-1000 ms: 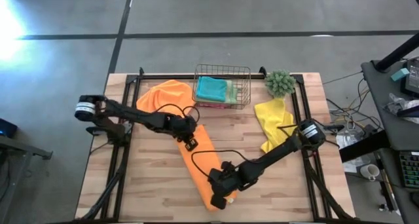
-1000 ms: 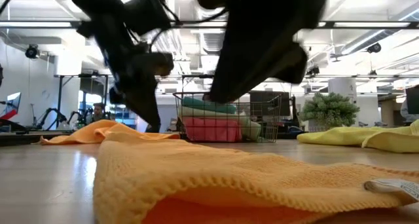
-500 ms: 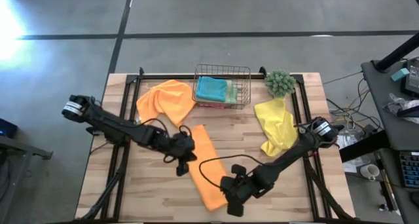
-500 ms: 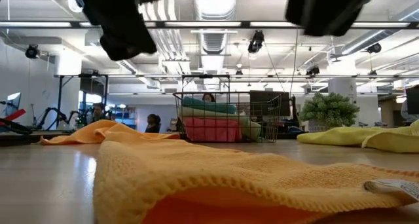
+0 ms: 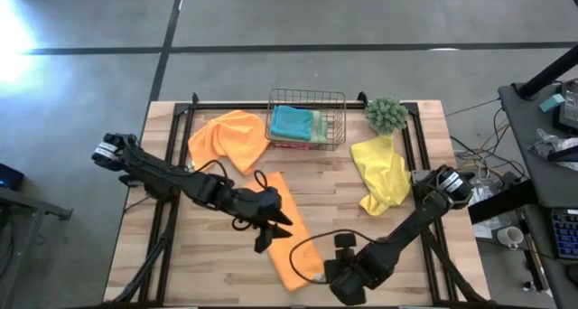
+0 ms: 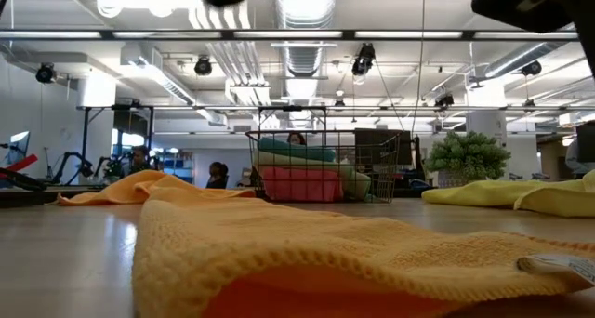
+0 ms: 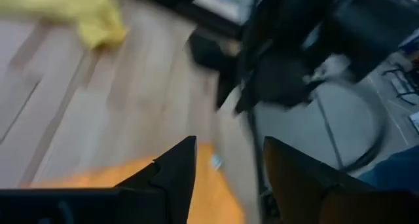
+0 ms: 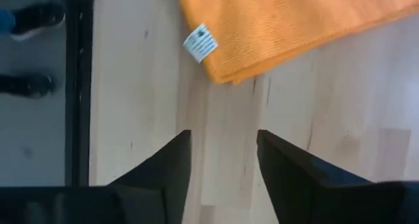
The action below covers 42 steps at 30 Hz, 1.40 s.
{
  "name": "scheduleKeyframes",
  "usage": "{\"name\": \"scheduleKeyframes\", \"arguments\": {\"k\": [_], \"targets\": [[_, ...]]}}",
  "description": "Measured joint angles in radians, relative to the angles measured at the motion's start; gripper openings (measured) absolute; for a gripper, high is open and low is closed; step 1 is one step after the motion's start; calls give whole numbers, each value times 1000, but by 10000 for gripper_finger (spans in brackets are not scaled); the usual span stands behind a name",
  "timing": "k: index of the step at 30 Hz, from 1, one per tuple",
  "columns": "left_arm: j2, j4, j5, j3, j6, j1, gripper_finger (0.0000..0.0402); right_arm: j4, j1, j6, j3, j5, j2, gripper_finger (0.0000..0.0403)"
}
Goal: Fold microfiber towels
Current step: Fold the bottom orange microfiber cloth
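Note:
A folded orange towel (image 5: 287,232) lies as a long strip on the table's middle, its near end (image 8: 275,27) with a white label (image 8: 200,44) close to the front edge. My left gripper (image 5: 275,229) hangs open above the strip (image 7: 131,178), touching nothing. My right gripper (image 5: 336,271) stands open, pointing down over bare wood (image 8: 222,135) just right of the strip's near end. A second orange towel (image 5: 230,137) lies crumpled at the far left. A yellow towel (image 5: 379,172) lies crumpled at the right.
A copper wire basket (image 5: 307,119) at the far middle holds a teal towel (image 5: 292,121) on other folded ones. A small green plant (image 5: 386,113) stands to its right. Black rails (image 5: 172,191) run along both table sides. Bare wood lies at the near left.
Both grippers have opened, let go of the orange strip and risen off it. The left one went toward the near edge, the right one toward the right edge and tipped more downward. The strip stays flat where it was.

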Motion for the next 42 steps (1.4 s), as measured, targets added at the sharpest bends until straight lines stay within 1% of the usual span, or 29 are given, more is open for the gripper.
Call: {"name": "scheduleKeyframes", "arguments": {"k": [2, 5, 9, 12, 15, 22, 26, 31, 33, 37, 42], "targets": [[30, -19, -1, 83, 41, -12, 164, -1, 13, -47, 0, 0, 0, 177], [84, -112, 0, 220, 105, -42, 164, -6, 31, -98, 2, 1, 0, 187], [162, -338, 2, 400, 111, -88, 164, -49, 57, -132, 1, 0, 0, 189], [224, -504, 0, 503, 43, -124, 164, -96, 79, -144, 0, 1, 0, 186], [284, -586, -1, 573, -36, -161, 164, -111, 96, -155, -4, 16, 0, 183], [436, -608, -3, 634, -197, -231, 164, -92, 108, -227, -16, 131, 0, 185], [503, -608, -5, 647, -299, -257, 164, -6, 108, -306, -22, 142, 1, 183], [551, -598, -4, 648, -426, -279, 164, 90, 108, -390, -35, 162, 28, 182], [567, -593, -6, 648, -450, -286, 164, 130, 106, -418, -44, 183, 40, 182], [598, -556, -10, 648, -465, -299, 164, 215, 94, -474, -62, 188, 73, 183], [632, -557, -52, 644, -464, -307, 164, 294, 72, -514, -76, 195, 120, 177]]}}
